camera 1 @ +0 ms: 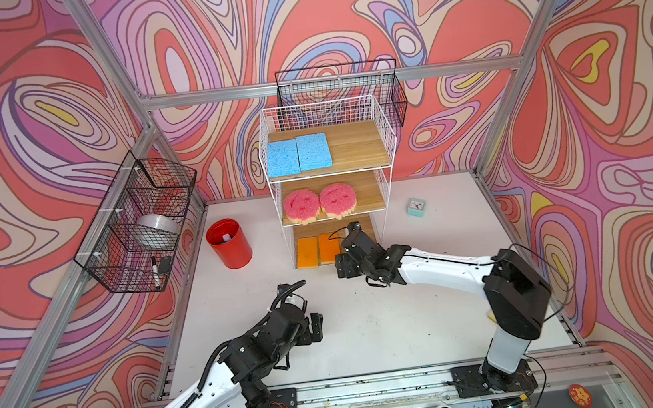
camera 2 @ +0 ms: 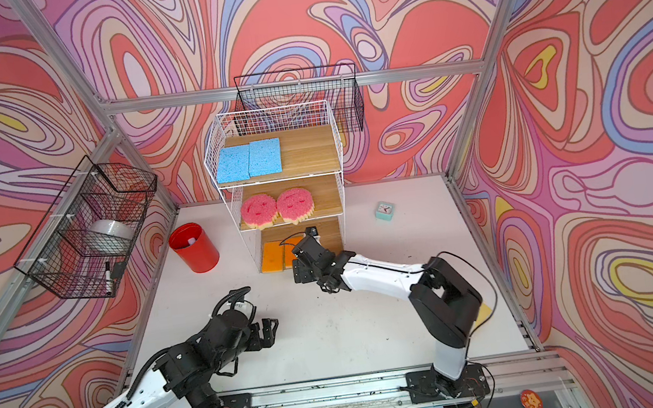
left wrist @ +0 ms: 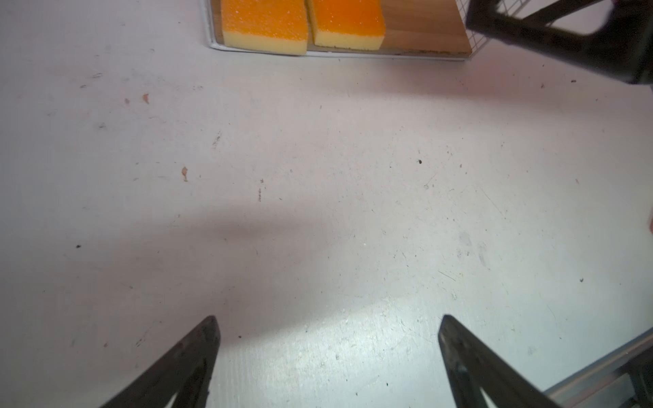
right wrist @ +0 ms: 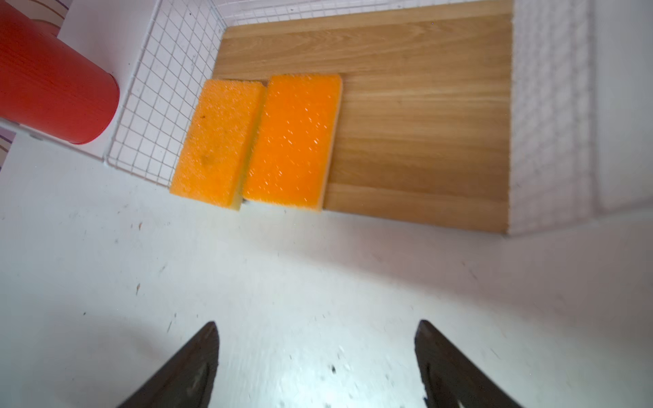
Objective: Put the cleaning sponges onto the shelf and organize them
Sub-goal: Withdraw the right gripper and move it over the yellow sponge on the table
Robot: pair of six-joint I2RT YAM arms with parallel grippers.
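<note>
Both claws gape wide, nothing held: L claw point(left wrist: 328, 318) over the table point(left wrist: 318, 176), R claw point(right wrist: 317, 323) just off the shelf's point(camera 1: 355, 143) bottom board point(right wrist: 424, 141), where 2 orange sponges point(camera 1: 317, 250) sit at its 9 o'clock side; blues point(camera 1: 298, 154) top, pinks point(camera 1: 319, 202) mid. Risk: oranges overhang the front lip, so a careless R-wrist swing could drag one off.

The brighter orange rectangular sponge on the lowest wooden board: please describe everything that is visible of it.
The brighter orange rectangular sponge is a thick two-layer block: a glittery orange scouring top over yellow foam. It lies flat, orange side up, on the lowest light wooden board, its short end at the board's front edge. One long side appears to touch the paler orange sponge. Nothing else touches it.
</note>
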